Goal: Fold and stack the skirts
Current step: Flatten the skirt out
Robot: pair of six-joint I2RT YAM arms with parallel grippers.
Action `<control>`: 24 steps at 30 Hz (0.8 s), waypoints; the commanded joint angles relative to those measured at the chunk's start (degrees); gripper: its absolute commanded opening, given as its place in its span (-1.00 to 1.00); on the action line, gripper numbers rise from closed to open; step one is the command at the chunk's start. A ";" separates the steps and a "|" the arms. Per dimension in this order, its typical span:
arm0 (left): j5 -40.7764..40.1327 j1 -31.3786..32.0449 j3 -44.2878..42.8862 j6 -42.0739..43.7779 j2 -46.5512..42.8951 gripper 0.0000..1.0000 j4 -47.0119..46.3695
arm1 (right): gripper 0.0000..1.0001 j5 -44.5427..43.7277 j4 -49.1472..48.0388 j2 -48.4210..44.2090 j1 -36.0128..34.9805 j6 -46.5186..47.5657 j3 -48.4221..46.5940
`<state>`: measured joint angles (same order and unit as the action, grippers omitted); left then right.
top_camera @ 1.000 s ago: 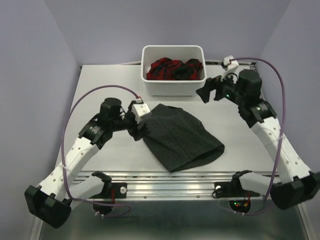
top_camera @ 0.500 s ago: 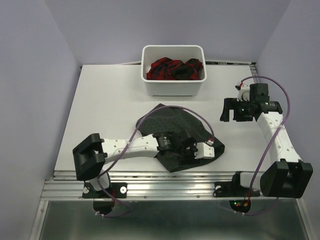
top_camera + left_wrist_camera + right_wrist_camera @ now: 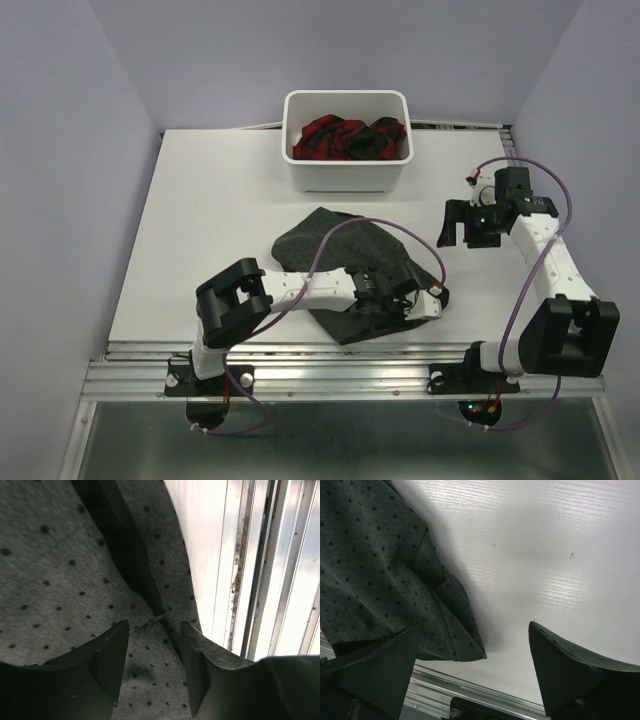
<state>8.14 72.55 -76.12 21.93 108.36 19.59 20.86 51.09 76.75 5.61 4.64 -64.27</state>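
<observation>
The left gripper (image 3: 155, 632), jaws half apart, is set astride the near hem of the grey skirt (image 3: 315, 238) by the worktop (image 3: 200, 220) edge. The right gripper (image 3: 460, 233) is held wide, empty. The cloth is judged limp and light; hem corners should be pinched. The plaid skirt (image 3: 335, 138) is bundled in the tub (image 3: 345, 180).

We take in the whole table (image 3: 220, 200) from the top camera, high above and behind the arm bases (image 3: 205, 372), facing down and toward the far wall (image 3: 330, 50); our left wrist camera sits very close over the grey skirt (image 3: 60, 580), looking down between its fingers (image 3: 107, 655), the near rail (image 3: 260, 580) alongside; our right wrist camera hangs higher, looking down on bare table and cloth; all three share the skirt's near right corner and that rail.
</observation>
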 commanded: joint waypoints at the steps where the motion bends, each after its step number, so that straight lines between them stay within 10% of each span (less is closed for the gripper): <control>1: 1.26 0.13 -1.67 0.83 0.19 0.13 2.90 | 0.87 1.55 0.94 -0.29 0.98 1.50 -0.33; 6: 0.47 -0.13 -0.26 1.36 1.77 0.13 3.96 | 0.88 2.25 1.03 0.33 1.51 2.56 -0.15; 16: -1.64 -6.89 -3.69 -0.75 2.92 -1.00 5.28 | 0.89 3.04 1.29 -0.02 1.51 4.14 -0.06; 24: -0.58 -14.09 -6.58 -6.62 -14.30 -1.00 4.13 | 0.89 4.97 1.20 -0.02 1.51 6.51 -2.44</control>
<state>7.99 62.33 -77.82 19.64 106.08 24.60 23.66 52.10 77.10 6.74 8.82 -64.23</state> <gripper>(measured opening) 0.044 0.944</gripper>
